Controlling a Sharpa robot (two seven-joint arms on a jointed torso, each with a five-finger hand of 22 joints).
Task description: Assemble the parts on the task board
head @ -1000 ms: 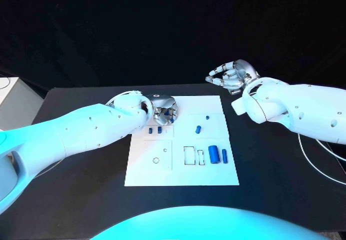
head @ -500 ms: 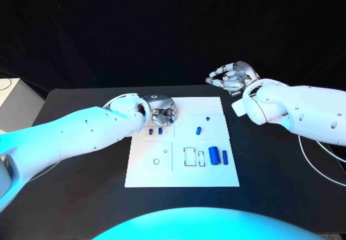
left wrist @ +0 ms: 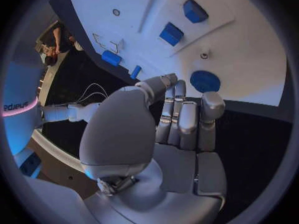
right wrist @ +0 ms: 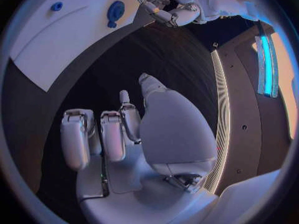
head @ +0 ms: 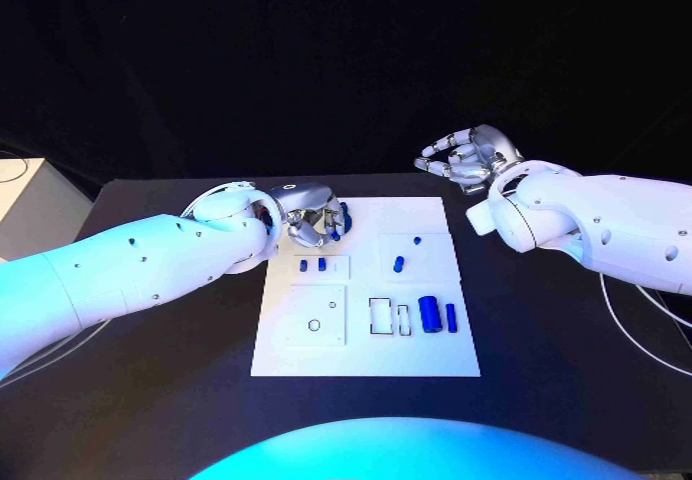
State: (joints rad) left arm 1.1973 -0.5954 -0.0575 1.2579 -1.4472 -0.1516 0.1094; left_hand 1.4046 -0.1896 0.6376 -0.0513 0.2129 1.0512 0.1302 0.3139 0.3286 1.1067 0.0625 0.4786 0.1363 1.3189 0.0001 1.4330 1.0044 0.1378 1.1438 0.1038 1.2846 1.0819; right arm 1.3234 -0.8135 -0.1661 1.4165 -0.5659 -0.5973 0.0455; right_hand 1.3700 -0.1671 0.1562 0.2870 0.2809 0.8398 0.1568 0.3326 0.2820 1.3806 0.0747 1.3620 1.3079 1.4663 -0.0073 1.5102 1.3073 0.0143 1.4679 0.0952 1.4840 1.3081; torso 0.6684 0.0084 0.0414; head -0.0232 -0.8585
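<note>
Middle of the black desk (head: pixel 159 390): white rectangular task board (head: pixel 368 350), lying flat. In a shallow square recess at its left, side by side, two small blue blocks (head: pixel 310 266). To their right, a short blue peg (head: pixel 398 264), with a tiny blue stud (head: pixel 415 240) just beyond it. Near the right edge, a thick blue cylinder (head: pixel 430 313) lying just beside a slim blue bar (head: pixel 450 317); next to them, two narrow rectangular slots (head: pixel 379 312). In the near left square, a round hole (head: pixel 313 325).

Over the far left corner of the board: silver left hand (head: pixel 307 218), fingers curled inward. At its fingertips (left wrist: pixel 212 100), a small blue part (head: pixel 342 214), separate from the blue disc by the board's edge in the left wrist view. Cannot tell whether the small part is pinched or merely touched, so cannot tell if the hand is clamped on it.

Off the far right corner, raised above the desk and well apart from the board: silver right hand (head: pixel 464 155). Fingers folded together toward the palm, thumb out to the side, holding nothing.
</note>
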